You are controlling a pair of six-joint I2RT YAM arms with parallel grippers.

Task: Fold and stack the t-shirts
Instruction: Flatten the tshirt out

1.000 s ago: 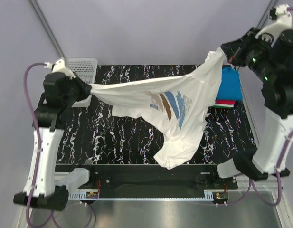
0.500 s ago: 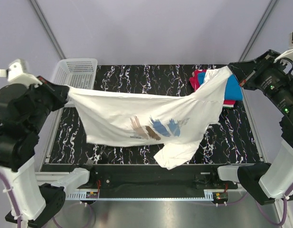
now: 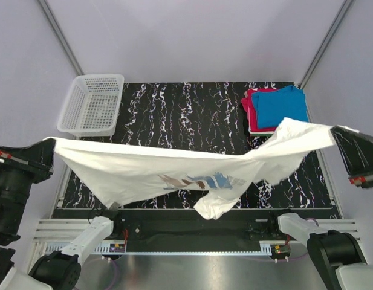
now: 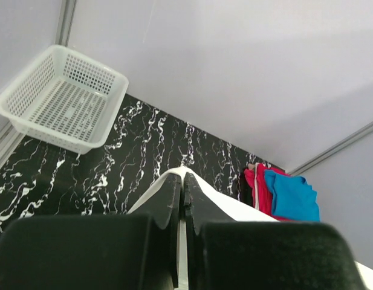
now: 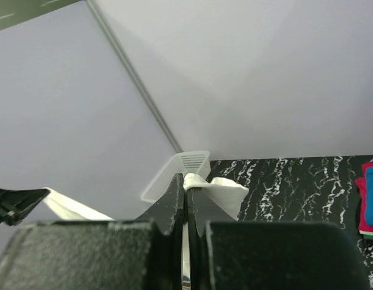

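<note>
Over black marbled tabletop [image 3: 192, 109], white printed tee [image 3: 132, 169] is held stretched, clamped by left gripper [image 4: 182, 177] and right gripper [image 5: 185, 179], likely to flatten it.

White t-shirt [image 3: 132, 172] with blue-brown print, blue t-shirt [image 3: 283, 106], red t-shirt [image 3: 249, 109], white basket [image 3: 70, 112]

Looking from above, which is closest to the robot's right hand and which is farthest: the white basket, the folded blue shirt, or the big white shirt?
1. White printed t-shirt: its corner is pinched in the right hand.
2. Folded blue t-shirt: back right of the table.
3. White mesh basket: back left corner, farthest.
</note>
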